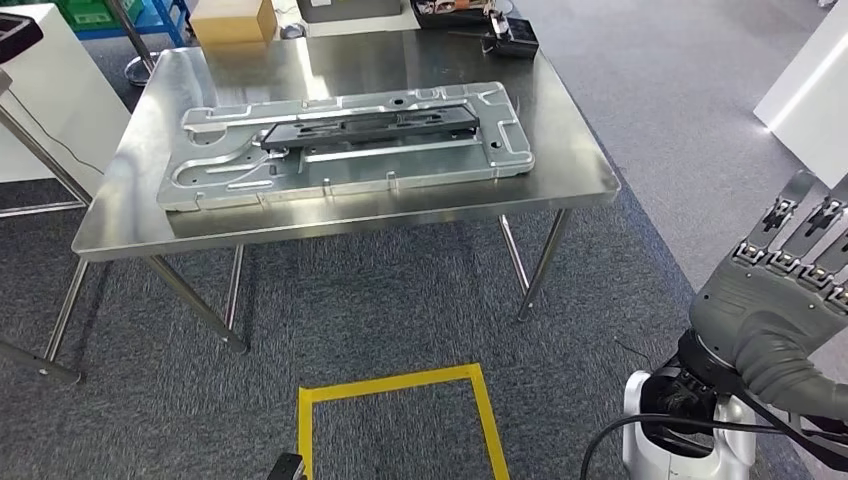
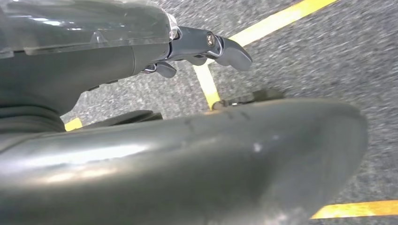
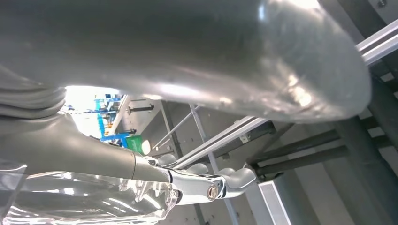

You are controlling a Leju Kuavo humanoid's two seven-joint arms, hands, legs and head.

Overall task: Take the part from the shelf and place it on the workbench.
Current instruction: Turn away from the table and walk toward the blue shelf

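Black part on metal plate, bench twelve o'clock. My right robot hand spread, empty; left robot hand grip unclear. I'd retreat gently.

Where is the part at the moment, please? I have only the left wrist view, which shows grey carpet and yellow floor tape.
Observer: The head view shows a long black part lying on a large silver panel on the steel workbench.
Operator: Thank you. Is the right hand carrying anything?
Observer: No. The right hand is raised at the right of the head view, with its fingers straight and nothing in them.
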